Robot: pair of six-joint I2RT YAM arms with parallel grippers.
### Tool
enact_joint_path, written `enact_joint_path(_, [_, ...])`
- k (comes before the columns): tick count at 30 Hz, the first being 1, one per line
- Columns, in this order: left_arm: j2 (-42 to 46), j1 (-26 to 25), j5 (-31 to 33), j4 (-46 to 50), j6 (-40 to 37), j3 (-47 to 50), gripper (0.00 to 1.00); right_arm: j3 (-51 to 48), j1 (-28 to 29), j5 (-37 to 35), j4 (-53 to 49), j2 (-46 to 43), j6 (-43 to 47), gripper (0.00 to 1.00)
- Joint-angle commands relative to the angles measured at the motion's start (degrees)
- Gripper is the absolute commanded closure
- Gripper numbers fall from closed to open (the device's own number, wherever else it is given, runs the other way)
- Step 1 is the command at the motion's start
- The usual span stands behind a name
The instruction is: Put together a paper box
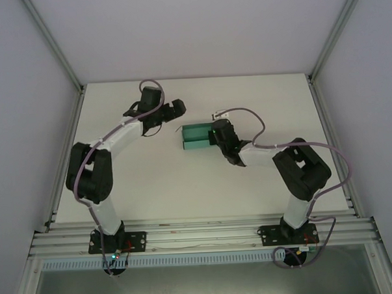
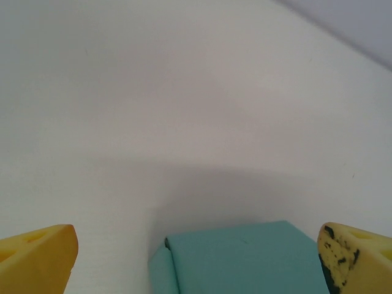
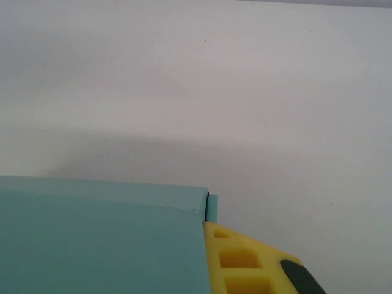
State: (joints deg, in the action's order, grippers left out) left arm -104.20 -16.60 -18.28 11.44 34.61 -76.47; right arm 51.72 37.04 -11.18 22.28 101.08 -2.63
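The paper box (image 1: 195,136) is a small teal rectangular box lying on the white table near its middle. My right gripper (image 1: 213,134) holds the box's right end. In the right wrist view the box (image 3: 98,239) covers the lower left, and one yellow finger (image 3: 245,263) presses against its side while the other finger is hidden behind the card. My left gripper (image 1: 179,109) hovers open just behind and to the left of the box, not touching it. Its yellow fingertips (image 2: 37,257) stand wide apart, with a folded box corner (image 2: 245,260) low between them.
The white table (image 1: 152,181) is bounded by grey walls and aluminium frame rails (image 1: 60,159) at the left, right and near edges. Purple cables (image 1: 313,145) loop over the right arm.
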Motion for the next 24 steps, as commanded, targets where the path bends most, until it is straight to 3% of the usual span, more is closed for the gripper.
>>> enact_joint_path(1, [-2.0,-0.8,-6.6,0.7,2.1,-0.5,0.05,-2.4,0.8,-1.5,1.8,2.2,1.0,0.90])
enact_joint_path(8, [-3.2,-0.8,-10.2,-5.4,4.2,5.0,0.13,-4.2,2.1,-2.0,4.7,2.0,0.9,0.88])
enact_joint_path(14, [-4.3,-1.2,-13.3,-7.3,4.4,7.5,0.25,-5.6,3.3,-4.3,5.0,1.4,-0.6,0.86])
enact_joint_path(20, [-3.3,-1.9,-10.5,-7.7,3.9,11.5,0.36,-7.5,3.8,-2.2,5.7,0.3,-1.5,0.82])
enact_joint_path(24, [-3.2,-1.9,-10.1,-8.5,3.9,13.1,0.36,-8.4,3.8,-0.3,1.6,-3.4,-2.3,0.76])
